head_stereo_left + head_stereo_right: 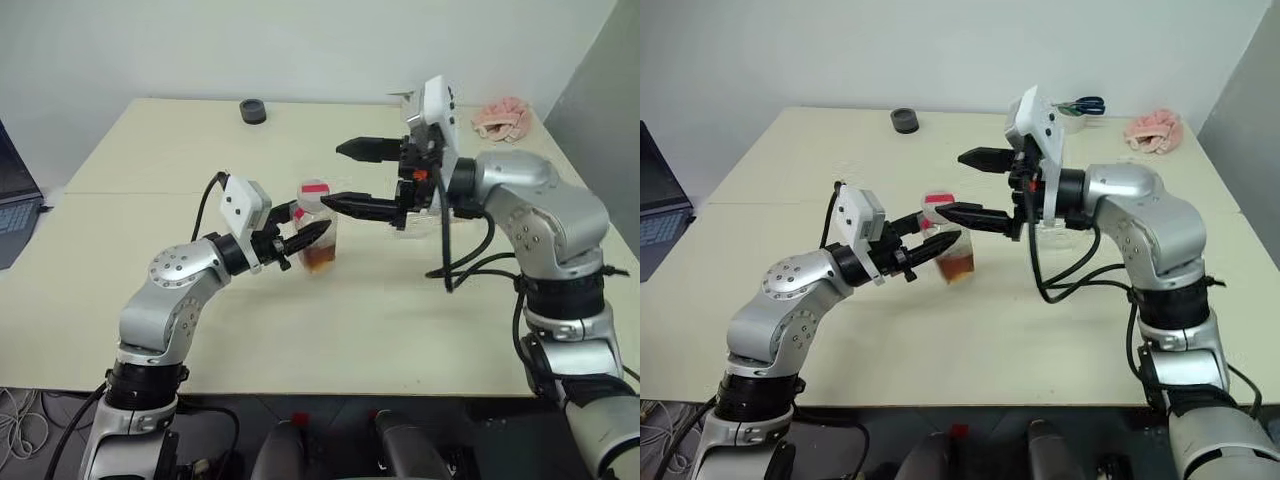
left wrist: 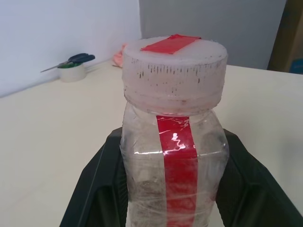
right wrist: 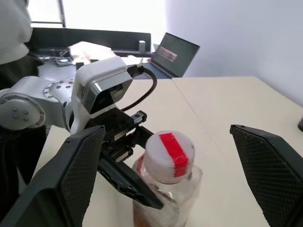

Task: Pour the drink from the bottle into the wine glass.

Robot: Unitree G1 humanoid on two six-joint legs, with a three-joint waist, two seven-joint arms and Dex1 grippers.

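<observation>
My left gripper (image 1: 310, 230) is shut on the bottle (image 1: 318, 235), a small clear one held upright just above the table (image 1: 200, 150). It has a red label strip (image 2: 176, 161) and a pale cap (image 3: 169, 156) with red tape on top. The amber drink (image 1: 320, 258) sits in its bottom. My right gripper (image 1: 332, 175) stands open and level beside the cap; its near finger (image 1: 355, 206) reaches to the bottle's neck and its far finger (image 1: 365, 149) is well beyond it. A bit of clear glass (image 1: 418, 222) under my right wrist may be the wine glass; the rest is hidden.
A black tape roll (image 1: 253, 110) lies at the table's far edge. A pink cloth (image 1: 500, 118) sits at the far right corner, with scissors on a white roll (image 1: 1075, 105) nearby. A laptop (image 1: 15, 200) stands off the table to the left.
</observation>
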